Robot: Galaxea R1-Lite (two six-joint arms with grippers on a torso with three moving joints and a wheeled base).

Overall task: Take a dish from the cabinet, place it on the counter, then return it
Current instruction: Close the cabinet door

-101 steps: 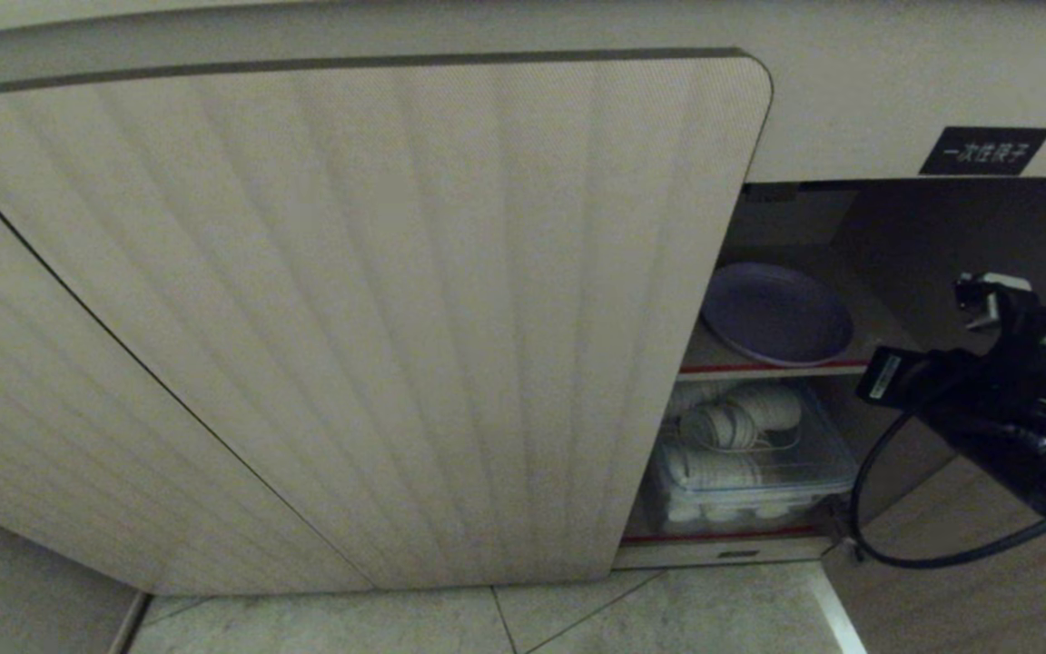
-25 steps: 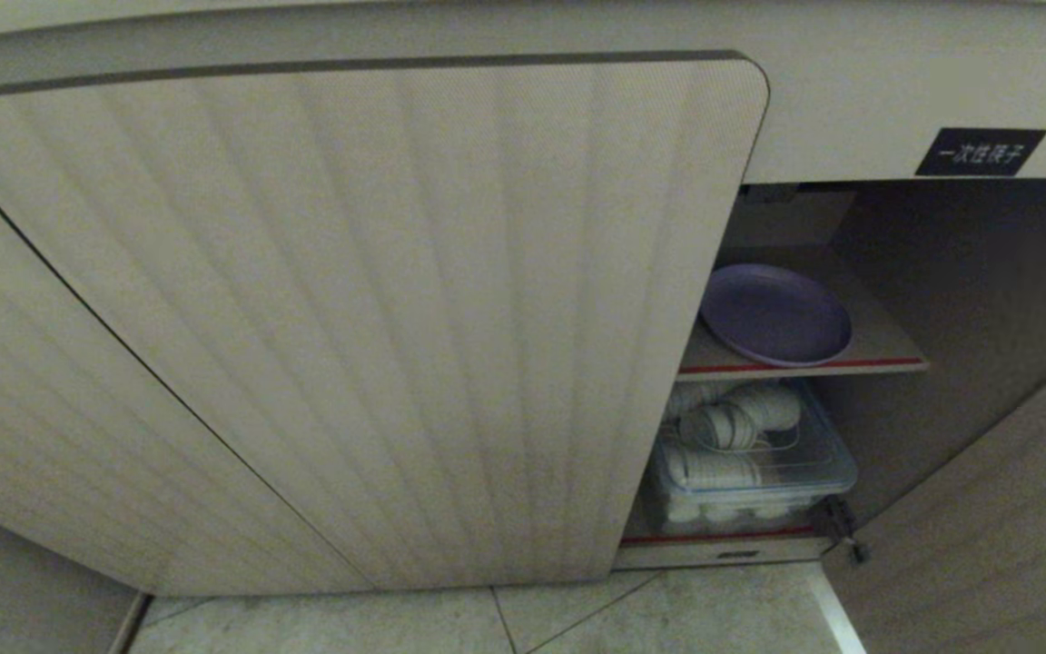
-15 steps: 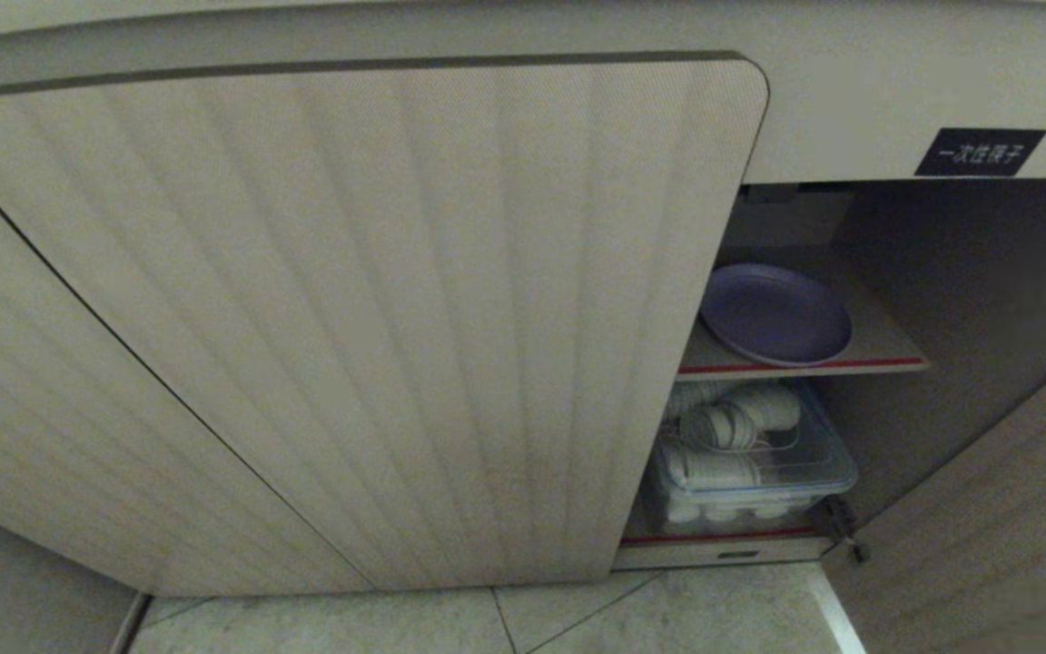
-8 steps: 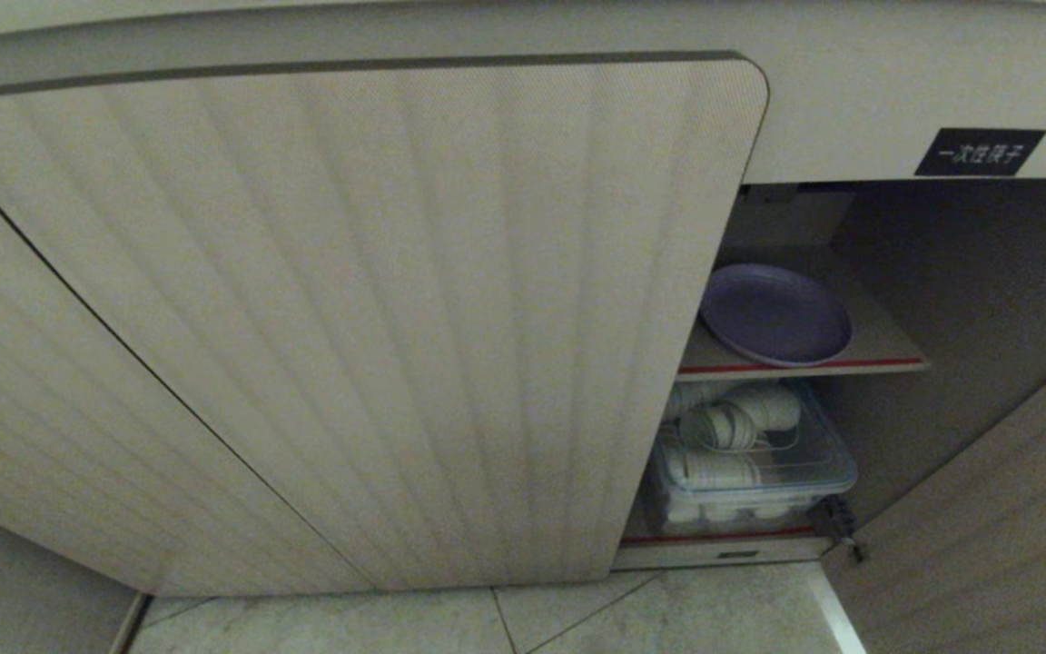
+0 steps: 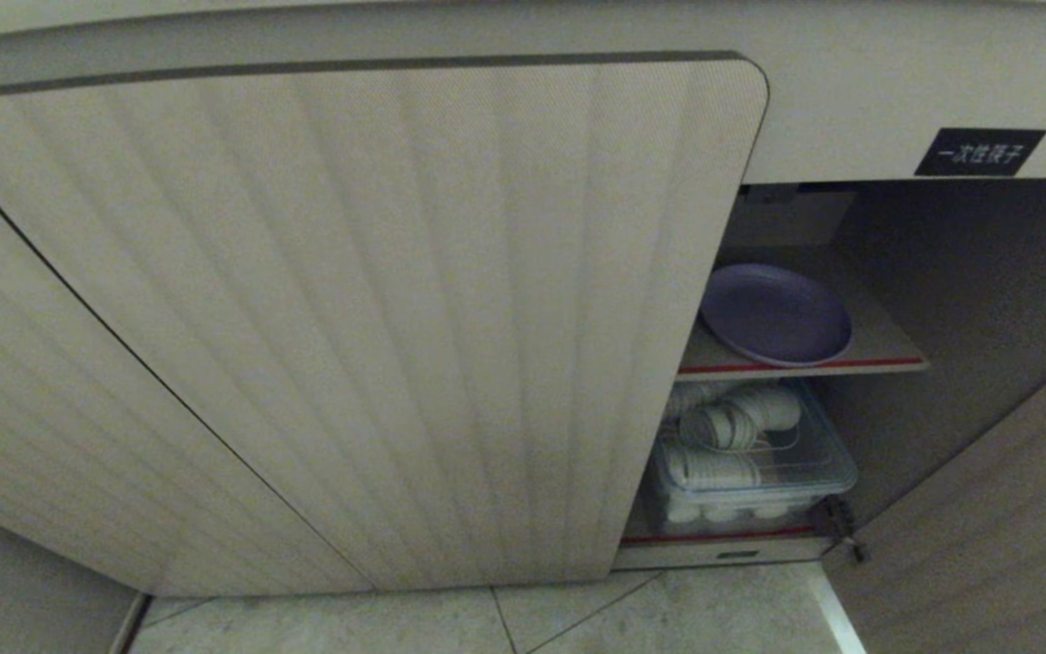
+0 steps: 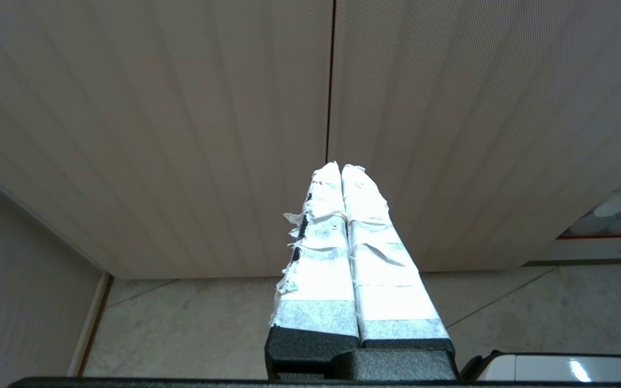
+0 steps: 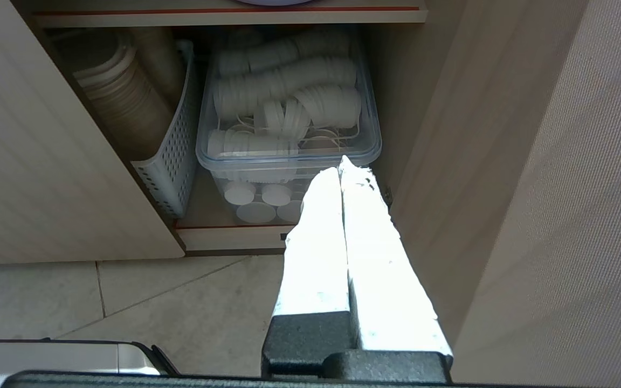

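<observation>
The lavender plate (image 5: 775, 313) lies flat on the red-edged upper shelf (image 5: 886, 350) of the beige cabinet (image 5: 850, 100), inside the open right compartment and well beyond either gripper.

The right gripper (image 7: 341, 168) is out of the head view. Its taped fingers (image 7: 318, 237) are pressed together on nothing, and it hangs low above the tiled floor (image 7: 127, 296) in front of the opening. Just ahead of its tips sits a clear lidded bin (image 7: 289, 156) of white lids on the lower shelf. A perforated white basket (image 7: 173, 161) of stacked paper cups stands beside that bin, and the open door (image 7: 558, 188) stands close at the gripper's side.

The left gripper (image 6: 340, 168), also closed and empty, faces the seam between two ribbed doors (image 6: 450, 108).
</observation>
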